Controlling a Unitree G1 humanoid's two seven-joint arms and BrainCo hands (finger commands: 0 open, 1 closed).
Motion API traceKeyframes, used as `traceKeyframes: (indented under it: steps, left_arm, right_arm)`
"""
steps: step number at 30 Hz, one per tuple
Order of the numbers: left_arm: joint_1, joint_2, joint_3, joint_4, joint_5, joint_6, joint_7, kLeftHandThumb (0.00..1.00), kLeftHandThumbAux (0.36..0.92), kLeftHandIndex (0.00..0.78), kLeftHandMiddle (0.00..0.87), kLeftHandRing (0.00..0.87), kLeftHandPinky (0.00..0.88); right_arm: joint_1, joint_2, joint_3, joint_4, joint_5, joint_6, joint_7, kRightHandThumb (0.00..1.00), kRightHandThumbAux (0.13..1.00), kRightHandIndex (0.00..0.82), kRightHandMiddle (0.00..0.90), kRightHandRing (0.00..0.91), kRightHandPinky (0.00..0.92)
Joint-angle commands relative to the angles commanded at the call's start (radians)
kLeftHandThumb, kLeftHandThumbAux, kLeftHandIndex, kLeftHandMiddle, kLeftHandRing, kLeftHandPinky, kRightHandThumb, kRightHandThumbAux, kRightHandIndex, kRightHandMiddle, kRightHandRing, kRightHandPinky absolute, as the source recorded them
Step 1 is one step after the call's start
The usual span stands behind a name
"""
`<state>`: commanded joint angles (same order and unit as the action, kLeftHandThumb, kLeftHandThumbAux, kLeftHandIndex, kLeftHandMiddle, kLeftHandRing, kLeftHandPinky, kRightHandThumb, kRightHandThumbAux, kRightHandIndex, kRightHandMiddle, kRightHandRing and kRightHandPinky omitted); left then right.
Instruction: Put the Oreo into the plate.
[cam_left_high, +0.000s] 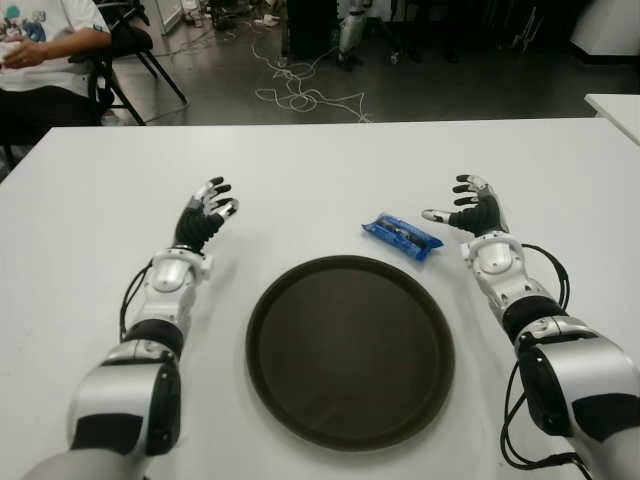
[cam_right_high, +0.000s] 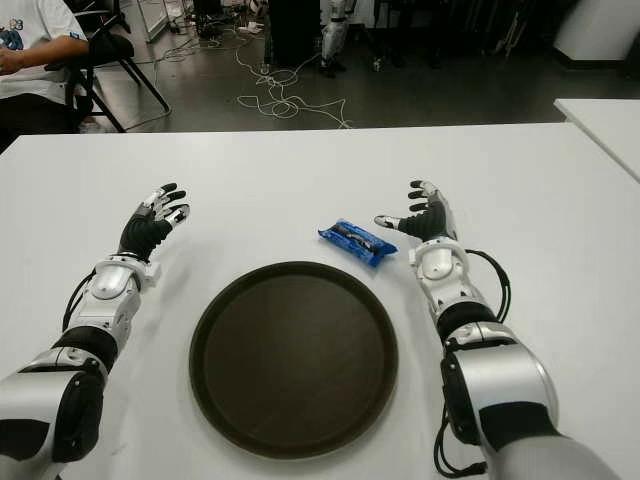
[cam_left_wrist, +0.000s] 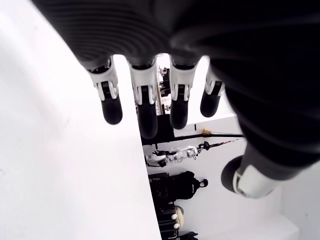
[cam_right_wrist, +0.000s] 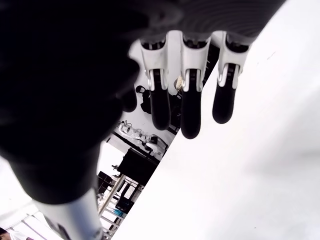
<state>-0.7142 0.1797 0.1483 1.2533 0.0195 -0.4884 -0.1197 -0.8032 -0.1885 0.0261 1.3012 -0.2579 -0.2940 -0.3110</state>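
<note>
A blue Oreo packet (cam_left_high: 402, 236) lies on the white table (cam_left_high: 320, 160), just beyond the far right rim of a round dark plate (cam_left_high: 350, 350). My right hand (cam_left_high: 470, 207) shows a little to the right of the packet, fingers spread and holding nothing, its thumb pointing toward the packet without touching it. My left hand (cam_left_high: 208, 210) shows to the left of the plate, fingers relaxed and empty. Both wrist views show only loosely extended fingers (cam_right_wrist: 191, 115) over bare table, with nothing in the palms.
A seated person (cam_left_high: 45, 45) is at the far left beyond the table. Cables (cam_left_high: 300, 85) lie on the floor behind. Another white table's corner (cam_left_high: 615, 105) shows at the far right.
</note>
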Motion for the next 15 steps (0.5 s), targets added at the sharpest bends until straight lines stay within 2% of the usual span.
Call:
traceKeyframes:
  steps: [15]
  left_arm:
    - [-0.002, 0.000, 0.003, 0.002, -0.003, 0.007, -0.004, 0.110, 0.618, 0.066, 0.151, 0.143, 0.128]
  right_arm:
    - [-0.001, 0.001, -0.008, 0.003, 0.011, -0.004, 0.017, 0.000, 0.846, 0.217, 0.292, 0.302, 0.311]
